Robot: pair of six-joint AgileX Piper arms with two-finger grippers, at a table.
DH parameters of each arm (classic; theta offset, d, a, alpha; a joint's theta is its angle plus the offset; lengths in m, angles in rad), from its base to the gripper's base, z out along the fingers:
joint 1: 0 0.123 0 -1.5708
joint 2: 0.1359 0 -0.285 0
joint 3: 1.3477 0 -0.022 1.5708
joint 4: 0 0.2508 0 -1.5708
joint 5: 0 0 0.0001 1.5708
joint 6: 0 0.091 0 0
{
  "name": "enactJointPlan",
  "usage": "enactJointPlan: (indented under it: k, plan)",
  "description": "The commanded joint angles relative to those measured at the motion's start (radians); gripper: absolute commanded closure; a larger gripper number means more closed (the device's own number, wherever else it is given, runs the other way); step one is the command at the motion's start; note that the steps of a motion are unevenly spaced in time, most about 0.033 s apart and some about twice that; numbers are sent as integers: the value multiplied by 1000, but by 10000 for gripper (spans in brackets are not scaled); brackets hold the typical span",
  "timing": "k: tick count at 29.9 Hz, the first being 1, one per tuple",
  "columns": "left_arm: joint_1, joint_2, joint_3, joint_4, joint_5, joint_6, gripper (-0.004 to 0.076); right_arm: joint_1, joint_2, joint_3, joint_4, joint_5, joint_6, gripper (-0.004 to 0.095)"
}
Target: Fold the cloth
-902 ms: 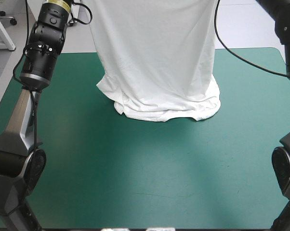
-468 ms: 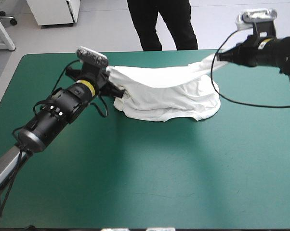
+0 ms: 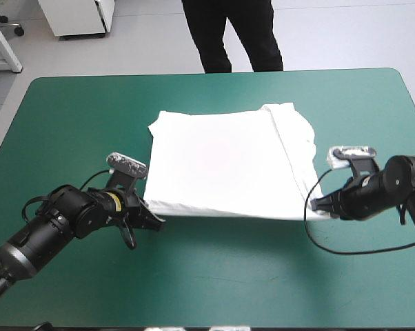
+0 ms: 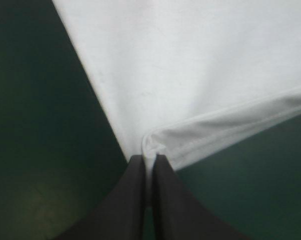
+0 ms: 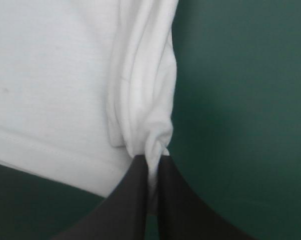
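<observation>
The white T-shirt (image 3: 225,162) lies partly on the teal-green cover, its near edge held up above it, a sleeve bunched along its right side. My left gripper (image 3: 152,219) is above the cover at the shirt's near left corner, shut on the T-shirt (image 4: 200,75), whose hem corner is pinched between the fingers (image 4: 135,200). My right gripper (image 3: 319,205) holds the near right corner, shut on the T-shirt (image 5: 50,80); a twisted fold of cloth rises from between its fingers (image 5: 173,200).
Bare teal-green cover (image 3: 221,276) stretches between the shirt and the table's near edge, and also to the left (image 3: 76,124) and right (image 3: 373,110) of the shirt.
Earlier both arms held the shirt high, hanging as a curtain. They swung down and toward the near edge, laying the shirt's far part down. Both grippers now hold its near corners above the cover, still moving.
</observation>
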Motion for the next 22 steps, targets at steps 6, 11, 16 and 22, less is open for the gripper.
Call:
enactJointPlan:
  k: [6, 11, 16, 22]
  plan:
    - [-8, -48, 207, -156, 46, 39, 733, 8, -168, 274, 9, 48, 6, 925]
    - [-8, -110, 286, -250, 71, 86, 733, 13, -259, 361, 7, 68, 28, 925]
    - [-8, -132, 294, -284, 83, 97, 733, 13, -290, 382, 6, 72, 33, 904]
    - [-8, -130, 294, -287, 142, 111, 619, 13, -292, 373, 8, 88, 25, 495]
